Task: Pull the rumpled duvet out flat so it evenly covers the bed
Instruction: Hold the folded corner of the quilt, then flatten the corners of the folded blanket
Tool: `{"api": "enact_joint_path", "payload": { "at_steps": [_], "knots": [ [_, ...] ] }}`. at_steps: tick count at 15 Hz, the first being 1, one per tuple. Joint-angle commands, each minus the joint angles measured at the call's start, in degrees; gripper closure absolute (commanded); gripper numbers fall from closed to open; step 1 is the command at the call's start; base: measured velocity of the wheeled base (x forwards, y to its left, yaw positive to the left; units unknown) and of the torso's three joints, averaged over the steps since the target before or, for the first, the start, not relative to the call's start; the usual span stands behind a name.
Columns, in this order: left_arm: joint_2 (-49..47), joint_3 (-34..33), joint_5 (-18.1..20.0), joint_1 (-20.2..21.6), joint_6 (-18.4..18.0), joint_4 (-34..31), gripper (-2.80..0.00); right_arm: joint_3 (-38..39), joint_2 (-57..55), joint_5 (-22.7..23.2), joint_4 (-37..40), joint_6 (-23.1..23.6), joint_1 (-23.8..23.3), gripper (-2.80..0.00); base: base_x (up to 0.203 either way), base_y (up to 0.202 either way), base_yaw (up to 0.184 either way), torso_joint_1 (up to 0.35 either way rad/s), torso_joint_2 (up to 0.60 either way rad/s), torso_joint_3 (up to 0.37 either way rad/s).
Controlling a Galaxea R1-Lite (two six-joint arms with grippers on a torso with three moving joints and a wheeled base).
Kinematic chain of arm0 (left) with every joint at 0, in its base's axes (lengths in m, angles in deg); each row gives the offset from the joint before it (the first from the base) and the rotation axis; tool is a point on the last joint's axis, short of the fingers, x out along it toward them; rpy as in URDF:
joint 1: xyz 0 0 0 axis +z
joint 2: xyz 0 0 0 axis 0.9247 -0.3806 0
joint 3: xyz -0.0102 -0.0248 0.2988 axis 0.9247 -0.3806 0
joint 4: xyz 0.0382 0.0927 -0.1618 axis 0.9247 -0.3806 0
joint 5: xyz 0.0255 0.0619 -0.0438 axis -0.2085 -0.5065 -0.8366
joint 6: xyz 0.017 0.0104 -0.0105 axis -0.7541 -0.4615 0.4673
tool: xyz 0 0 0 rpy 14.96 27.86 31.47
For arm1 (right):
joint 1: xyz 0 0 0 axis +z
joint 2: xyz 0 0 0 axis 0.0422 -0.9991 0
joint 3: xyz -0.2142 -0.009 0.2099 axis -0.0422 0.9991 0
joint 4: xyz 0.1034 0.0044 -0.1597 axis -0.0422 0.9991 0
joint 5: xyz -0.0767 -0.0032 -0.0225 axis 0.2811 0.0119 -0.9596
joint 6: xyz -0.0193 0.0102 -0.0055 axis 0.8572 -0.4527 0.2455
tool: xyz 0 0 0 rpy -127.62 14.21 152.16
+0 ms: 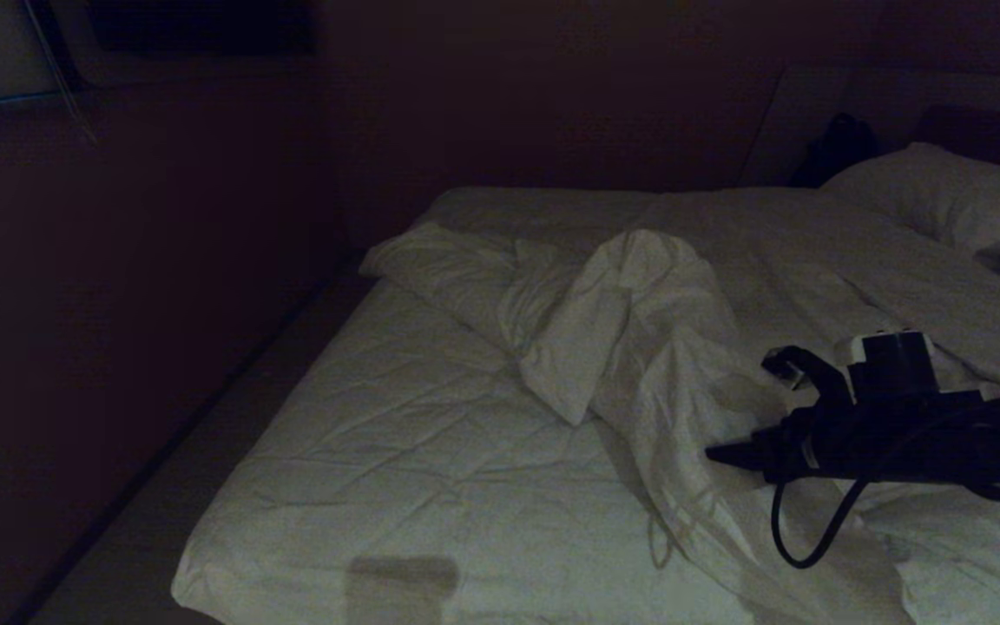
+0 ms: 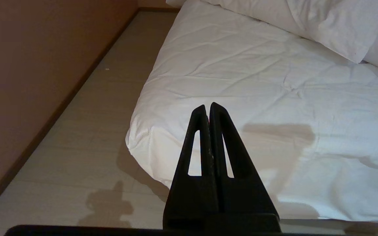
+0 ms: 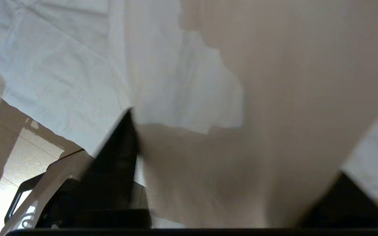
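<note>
Head view is showing the bed (image 1: 396, 451) along a dark wall, with the duvet (image 1: 639, 347) lying bunched in a twisted ridge across the middle, one folded corner flopping toward the wall side and the bare fitted sheet (image 1: 378, 408) showing nearer the foot. A pillow (image 1: 934, 195) is sitting at the far right. The right gripper (image 1: 756, 412) is reaching in from the right, low over the duvet's near fold. In the right wrist view its fingers (image 3: 120, 154) are standing apart with a thick fold of white fabric bulging between them; the jaws are not yet clamped, so I judge the grasp is only forming. The left gripper (image 2: 208, 109) is hanging beside the bed's foot corner, its fingers pressed together on nothing.

Risks from here: the jaws may be closing on a loose top layer only, so a pull would slide that fold out while the bulk stays heaped. They could also be pinching the fitted sheet along with it, dragging the sheet off the mattress.
</note>
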Motion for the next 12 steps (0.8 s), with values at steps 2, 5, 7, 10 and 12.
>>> {"api": "enact_joint_path", "payload": {
  "at_steps": [2,5,7,10,12],
  "knots": [
    [0.02,-0.02,-0.04,0.01,0.02,-0.03,0.00,-0.11,0.01,0.13,-0.10,0.06,0.11,0.00,0.000,0.000,0.000,0.000,0.00,0.000],
    [0.02,-0.02,-0.04,0.01,0.02,-0.03,0.00,-0.11,0.01,0.22,-0.10,0.04,0.20,0.00,0.000,0.000,0.000,0.000,0.00,0.000],
    [0.02,-0.02,-0.04,0.01,0.02,-0.03,0.00,-0.11,0.10,0.31,-0.10,-0.03,0.20,0.00,0.000,0.000,0.000,0.000,0.00,0.000],
    [0.02,0.04,-0.04,0.01,0.02,-0.03,0.00,-0.11,0.24,0.31,-0.10,-0.17,0.20,0.00,0.000,0.000,0.000,0.000,0.00,0.000],
    [0.02,0.07,-0.04,0.01,0.02,-0.03,0.00,0.14,0.54,0.39,-0.17,-0.10,0.27,0.00,0.000,0.000,0.000,0.000,0.00,0.000]
  ]
}}
